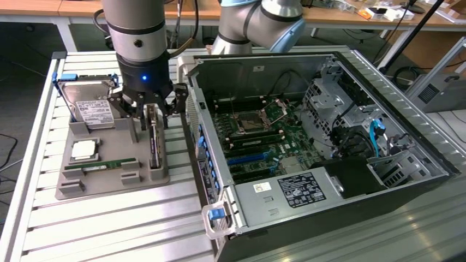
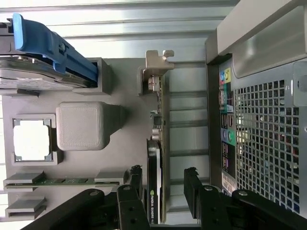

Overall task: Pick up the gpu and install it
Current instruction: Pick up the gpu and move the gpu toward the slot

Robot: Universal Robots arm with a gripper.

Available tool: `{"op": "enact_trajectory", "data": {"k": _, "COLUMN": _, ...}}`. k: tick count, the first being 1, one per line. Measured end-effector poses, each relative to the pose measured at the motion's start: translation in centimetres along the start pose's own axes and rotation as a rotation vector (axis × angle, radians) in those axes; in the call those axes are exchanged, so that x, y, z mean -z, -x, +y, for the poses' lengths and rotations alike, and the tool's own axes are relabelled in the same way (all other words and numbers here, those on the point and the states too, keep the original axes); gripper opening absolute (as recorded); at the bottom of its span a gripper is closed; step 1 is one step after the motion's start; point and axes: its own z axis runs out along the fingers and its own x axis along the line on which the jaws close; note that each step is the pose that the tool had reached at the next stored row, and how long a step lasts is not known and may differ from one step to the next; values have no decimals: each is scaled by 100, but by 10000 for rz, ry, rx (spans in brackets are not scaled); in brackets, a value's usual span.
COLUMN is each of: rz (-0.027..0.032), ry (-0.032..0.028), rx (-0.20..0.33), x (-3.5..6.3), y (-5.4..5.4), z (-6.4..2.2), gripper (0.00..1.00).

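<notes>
Bright, even room light falls from overhead. The ribbed metal table point(image 1: 109, 218) shines pale, nearly washed out in the wrist view, where the square chip point(image 2: 31, 139) glares white. Inside the open computer case point(image 1: 248, 73) it is dimmer, with soft shadows.

- Dark gpu point(image 1: 154, 144), brownish-green along its board edge, pale metal at one end.
- Plain grey tray point(image 1: 117, 179).
- Silver drive point(image 1: 93, 109) with a white label (blue caddy point(image 2: 57, 48)).
- Green RAM point(image 1: 109, 164).
- Black case point(image 1: 350, 224), square-hole grid on its grille point(image 2: 268, 143).
- Silver ribbed table point(image 1: 109, 226).
</notes>
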Motion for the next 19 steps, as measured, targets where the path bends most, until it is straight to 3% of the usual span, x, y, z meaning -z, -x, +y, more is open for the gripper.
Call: {"op": "enact_trajectory", "data": {"k": 19, "rz": 1, "ry": 1, "rx": 27, "x": -195, "y": -44, "z": -3, "gripper": 48}}
